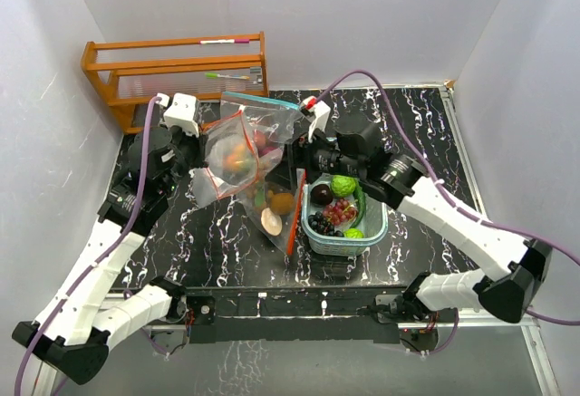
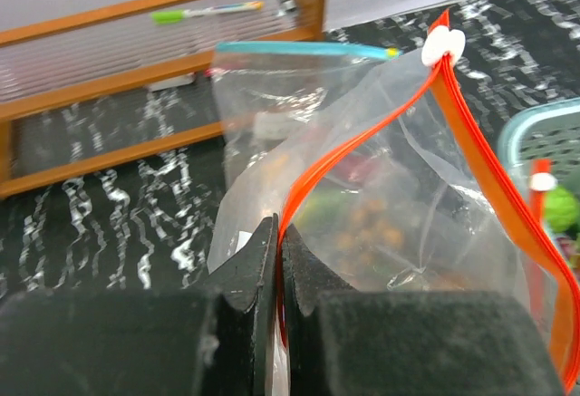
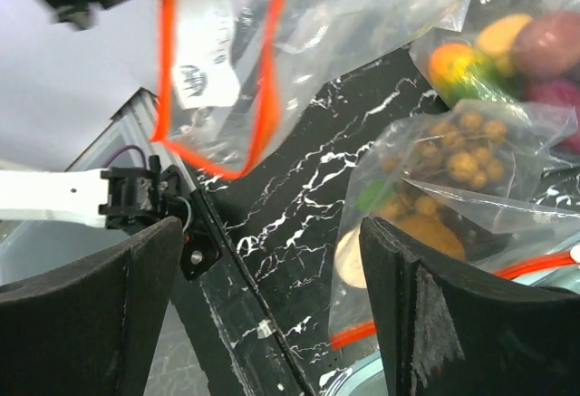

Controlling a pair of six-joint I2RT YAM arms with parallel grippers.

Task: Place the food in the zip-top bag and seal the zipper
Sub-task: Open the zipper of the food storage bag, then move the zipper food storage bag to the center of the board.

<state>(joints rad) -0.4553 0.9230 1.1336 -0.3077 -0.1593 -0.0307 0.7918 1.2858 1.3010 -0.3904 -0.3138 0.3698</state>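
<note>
**Jaws split duties at the bag**

My left jaws clamped the zip-top bag's (image 1: 217, 147) orange zipper strip (image 2: 494, 178), lifting its mouth for loading. My right jaws stood apart, empty, beside it. Some food (image 1: 241, 157) sat in other bags; more waited in the teal basket (image 1: 379, 228).

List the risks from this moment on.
1. The left gripper, jaws shut, pinches only the orange zipper strip of the bag; the empty bag could slip out.
2. The right gripper has open jaws holding nothing, so the unsupported bag mouth may sag and close.
3. The grapes and other pieces sit in the basket; sealing now would leave them out.
</note>
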